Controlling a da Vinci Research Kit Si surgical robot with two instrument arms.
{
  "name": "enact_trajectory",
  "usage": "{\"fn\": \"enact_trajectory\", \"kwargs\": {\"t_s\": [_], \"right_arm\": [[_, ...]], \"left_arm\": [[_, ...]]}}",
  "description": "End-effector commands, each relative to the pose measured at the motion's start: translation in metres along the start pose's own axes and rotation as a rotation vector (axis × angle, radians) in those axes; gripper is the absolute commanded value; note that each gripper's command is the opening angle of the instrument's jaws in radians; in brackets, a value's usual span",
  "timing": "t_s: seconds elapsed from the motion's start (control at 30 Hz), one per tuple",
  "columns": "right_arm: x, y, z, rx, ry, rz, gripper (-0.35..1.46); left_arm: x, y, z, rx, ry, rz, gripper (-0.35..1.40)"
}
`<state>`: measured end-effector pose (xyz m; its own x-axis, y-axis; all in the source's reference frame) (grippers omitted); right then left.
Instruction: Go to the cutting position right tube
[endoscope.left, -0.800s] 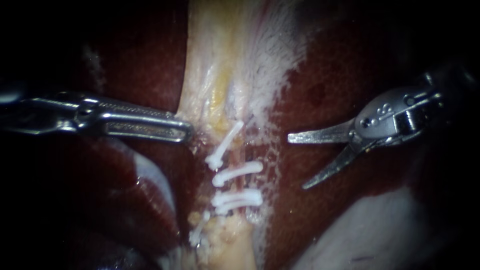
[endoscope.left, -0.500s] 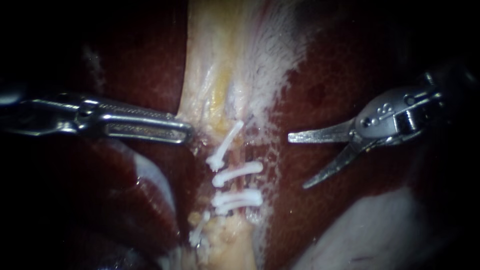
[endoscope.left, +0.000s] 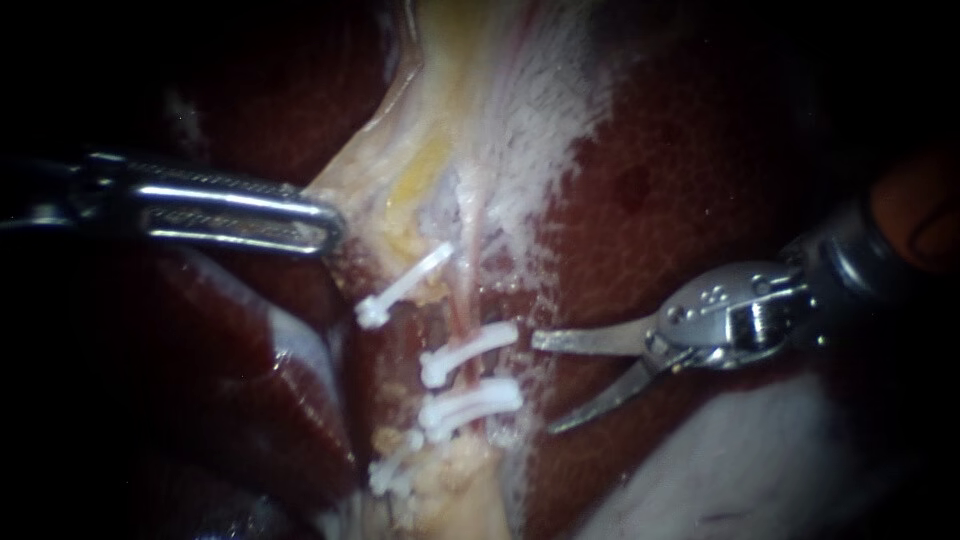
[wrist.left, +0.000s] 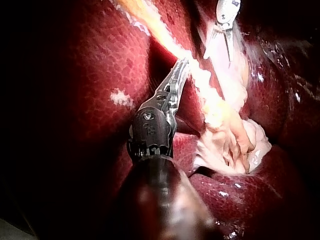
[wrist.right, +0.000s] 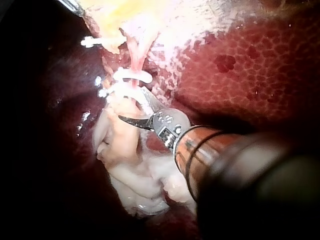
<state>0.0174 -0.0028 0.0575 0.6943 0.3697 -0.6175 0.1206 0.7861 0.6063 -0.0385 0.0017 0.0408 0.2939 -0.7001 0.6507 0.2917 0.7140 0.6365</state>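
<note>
One thin pink tube still runs down the pale gallbladder tissue (endoscope.left: 440, 120) and carries several white clips (endoscope.left: 470, 348); the left one is already cut, its clipped ends apart. My left instrument (endoscope.left: 325, 226) is shut on the left edge of that pale tissue and holds it stretched to the left. My right instrument (endoscope.left: 543, 385) has two thin blades standing open, their tips just right of the two middle clips and clear of the tube. In the right wrist view the open blades (wrist.right: 131, 105) lie just short of a clip (wrist.right: 132, 76) on the tube (wrist.right: 136, 57).
Dark red liver (endoscope.left: 700, 180) lies on both sides of the pale strip. A whitish fold of tissue (endoscope.left: 740, 470) sits below the right instrument. In the left wrist view my left instrument (wrist.left: 177, 75) lies along the pale strip, with my right instrument (wrist.left: 221, 50) beyond it.
My left instrument has drawn the pale tissue left and up, carrying the top clip leftwards and baring the tube. My right instrument has moved down and left towards the clips, blades still open.
</note>
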Motion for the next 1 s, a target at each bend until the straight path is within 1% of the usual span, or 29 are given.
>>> {"fn": "enact_trajectory", "kwargs": {"t_s": [0.03,0.17,0.3,0.37,0.47,0.63,0.83,1.0], "right_arm": [[0.0,0.0,0.0002,0.008,-0.005,0.011,1.25],[-0.0001,0.0,0.0012,0.038,-0.019,0.043,1.15],[0.0002,0.0001,0.0018,0.049,-0.027,0.07,1.01],[0.0004,0.0001,0.0021,0.057,-0.032,0.104,0.86],[0.0006,0.0002,0.0023,0.061,-0.035,0.118,0.73],[0.001,0.0005,0.0027,0.059,-0.034,0.12,0.69],[0.0016,0.001,0.0034,0.056,-0.034,0.129,0.61],[0.002,0.0013,0.0038,0.055,-0.034,0.136,0.48]], "left_arm": [[-0.0004,-0.0003,-0.0003,-0.005,-0.004,0.004,-0.35],[-0.0013,-0.0011,-0.0012,-0.003,-0.016,0.01,-0.35],[-0.0016,-0.0015,-0.0014,-0.003,-0.016,0.009,-0.35],[-0.0016,-0.0016,-0.0014,-0.003,-0.016,0.009,-0.35],[-0.0016,-0.0016,-0.0014,-0.003,-0.016,0.009,-0.35],[-0.0015,-0.0016,-0.0014,-0.003,-0.016,0.01,-0.35],[-0.0014,-0.0017,-0.0013,-0.004,-0.016,0.01,-0.35],[-0.0014,-0.0016,-0.0012,-0.004,-0.016,0.011,-0.35]]}}
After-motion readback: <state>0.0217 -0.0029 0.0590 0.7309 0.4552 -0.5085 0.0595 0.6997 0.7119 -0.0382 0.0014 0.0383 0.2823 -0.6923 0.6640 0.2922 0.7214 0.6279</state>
